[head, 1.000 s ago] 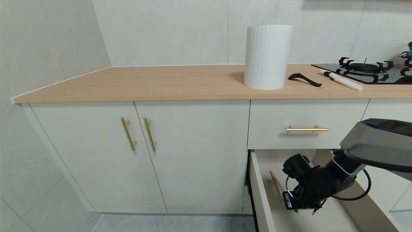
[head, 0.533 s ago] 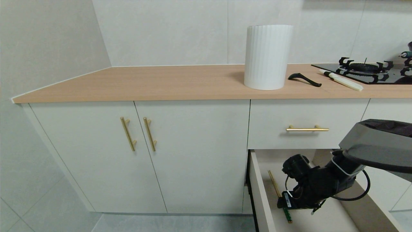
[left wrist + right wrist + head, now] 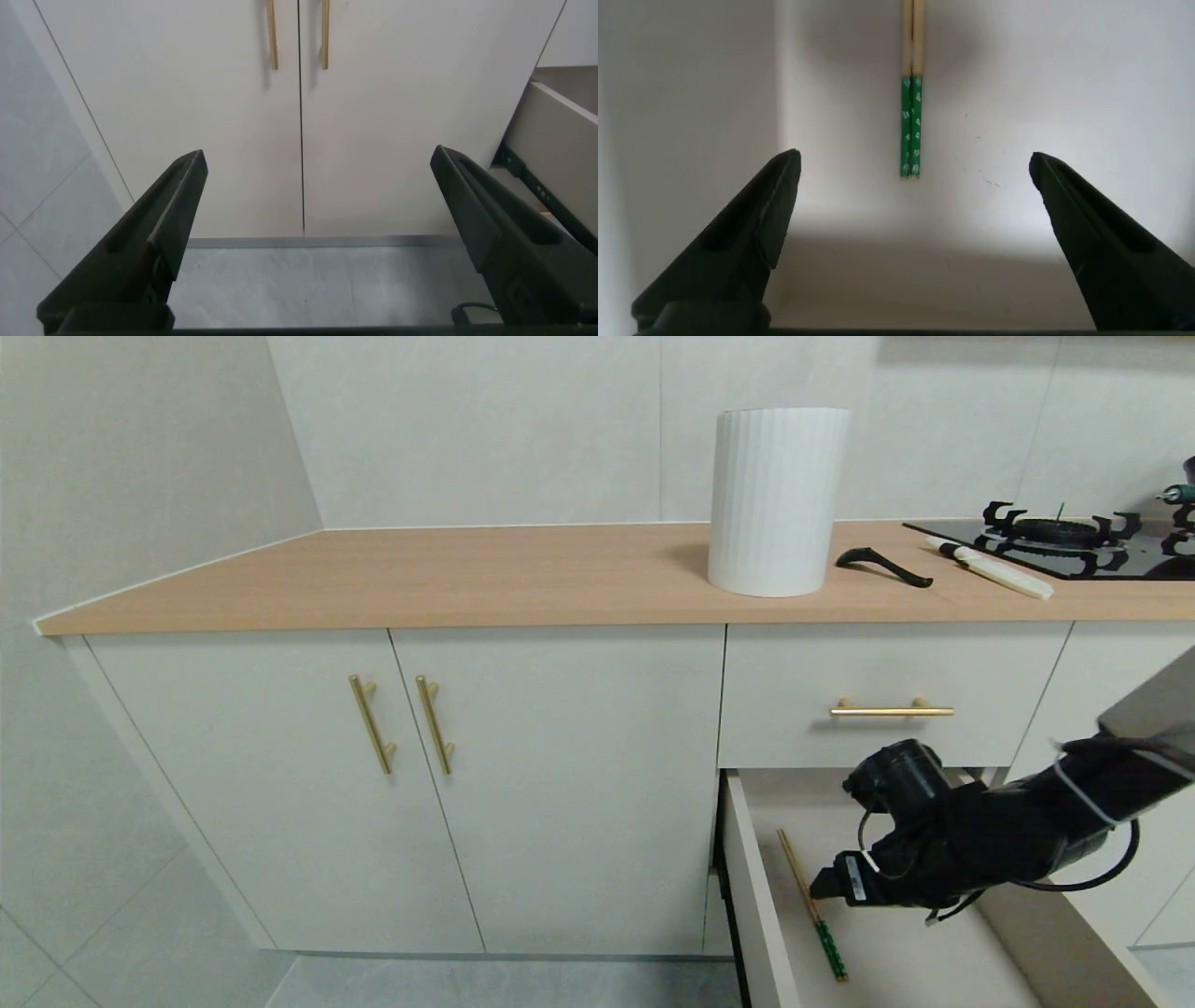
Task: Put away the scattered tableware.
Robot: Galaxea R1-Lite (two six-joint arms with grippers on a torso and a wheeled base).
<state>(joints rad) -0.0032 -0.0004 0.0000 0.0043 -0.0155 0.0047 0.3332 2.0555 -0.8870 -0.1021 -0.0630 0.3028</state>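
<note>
Pale wooden chopsticks with green patterned ends (image 3: 794, 861) lie lengthwise along the open white drawer's (image 3: 747, 877) left wall, just ahead of the right gripper (image 3: 836, 887), its fingers spread wide and empty.

No legible text, labels or numbers

At lower right, the right gripper (image 3: 822, 889) lifts clear, jaws now apart, leaving the chopsticks (image 3: 799, 870) lying in the drawer (image 3: 752, 889).
</note>
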